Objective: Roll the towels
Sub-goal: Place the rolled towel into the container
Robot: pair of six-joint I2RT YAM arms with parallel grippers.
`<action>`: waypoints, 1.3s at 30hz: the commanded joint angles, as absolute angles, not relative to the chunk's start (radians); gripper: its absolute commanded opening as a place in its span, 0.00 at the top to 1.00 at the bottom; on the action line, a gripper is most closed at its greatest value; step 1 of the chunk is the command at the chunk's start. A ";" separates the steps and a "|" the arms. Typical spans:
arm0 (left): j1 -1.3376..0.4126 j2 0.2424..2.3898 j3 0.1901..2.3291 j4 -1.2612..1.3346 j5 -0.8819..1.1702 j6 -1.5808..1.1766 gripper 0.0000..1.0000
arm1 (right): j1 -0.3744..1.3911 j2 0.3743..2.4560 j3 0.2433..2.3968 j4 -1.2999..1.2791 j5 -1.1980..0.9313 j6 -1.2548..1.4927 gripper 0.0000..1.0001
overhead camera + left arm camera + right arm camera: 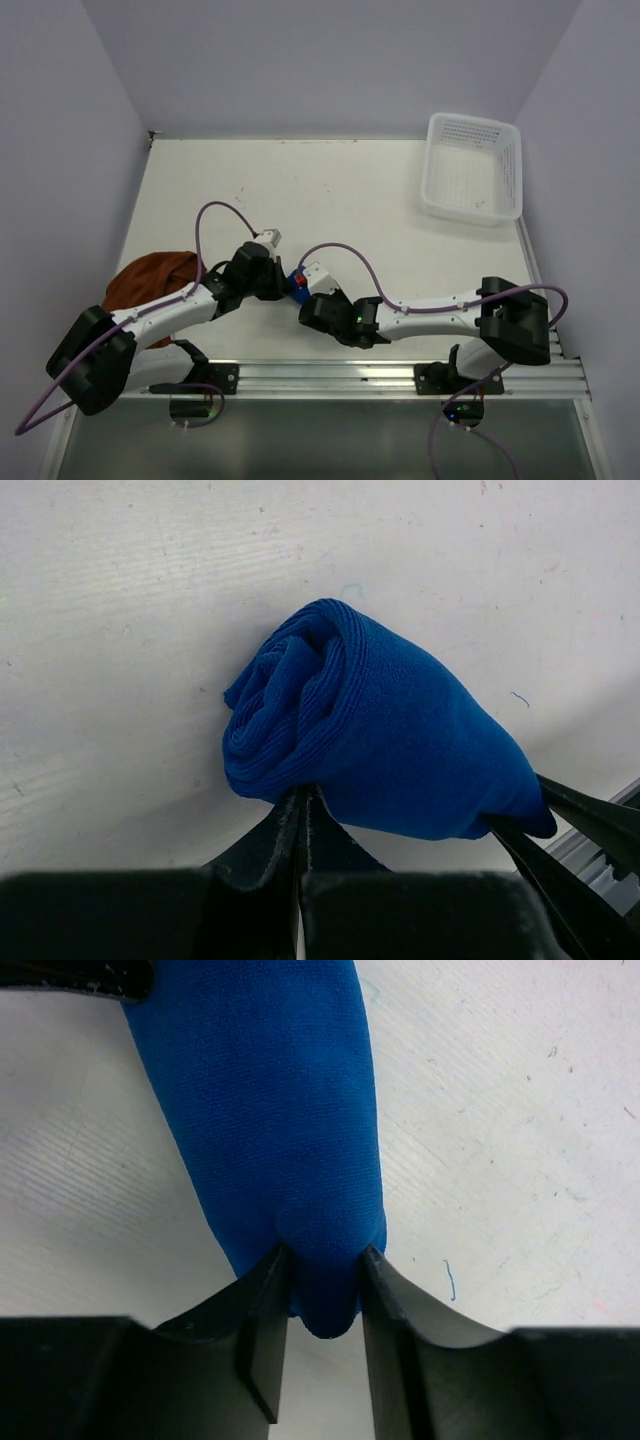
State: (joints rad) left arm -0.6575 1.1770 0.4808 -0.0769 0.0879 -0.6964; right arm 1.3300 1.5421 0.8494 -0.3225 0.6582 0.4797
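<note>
Top view: left gripper (282, 284) and right gripper (304, 296) meet near the front middle of the white table (340, 200), with a sliver of royal blue cloth towel (294, 279) between them. Rust-brown cloth towel (150, 280) is bunched at the left edge, partly under the left arm. White perforated plastic basket (473, 168) sits far right.
Left wrist: blue towel is rolled, jaws together at its lower edge; can't tell if cloth is pinched.
Right wrist: jaws clamped on the roll's end.

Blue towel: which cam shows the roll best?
Left wrist: the blue towel sits mid-frame, its spiral end visible. Right wrist shows only its smooth side, pinched in the right gripper. Top external shows just a blue sliver.
</note>
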 commanded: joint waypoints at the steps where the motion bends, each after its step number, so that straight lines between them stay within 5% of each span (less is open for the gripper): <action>1: -0.661 1.189 0.474 -0.067 0.041 -0.692 1.00 | 1.327 1.490 0.864 -0.351 0.627 0.483 0.62; 6: -0.663 1.189 0.479 -0.060 0.048 -0.695 1.00 | 1.275 1.367 0.856 -0.328 0.574 0.450 0.49; 8: -0.663 1.189 0.485 -0.063 0.052 -0.695 1.00 | 1.246 1.335 0.829 -0.238 0.471 0.416 0.38; 12: -0.663 1.187 0.495 -0.072 0.045 -0.690 1.00 | 1.117 1.319 0.782 -0.109 0.252 0.413 0.31; 20: -0.663 1.198 0.529 -0.077 0.054 -0.689 1.00 | 1.095 1.495 0.861 -0.077 0.121 0.356 0.28; 32: -0.661 1.201 0.568 -0.103 0.057 -0.672 1.00 | 1.095 1.637 0.891 -0.069 0.221 0.317 0.25; 35: -0.663 1.209 0.581 -0.112 0.049 -0.666 1.00 | 1.095 1.654 0.894 -0.075 0.247 0.330 0.27; 39: -0.663 1.210 0.584 -0.117 0.040 -0.667 1.00 | 1.095 1.669 0.908 -0.118 0.316 0.339 0.42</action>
State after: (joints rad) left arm -0.6579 1.2076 0.5488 -0.0986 0.0639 -0.6872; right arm 1.0931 1.6505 0.8665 -0.1024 0.2562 0.3298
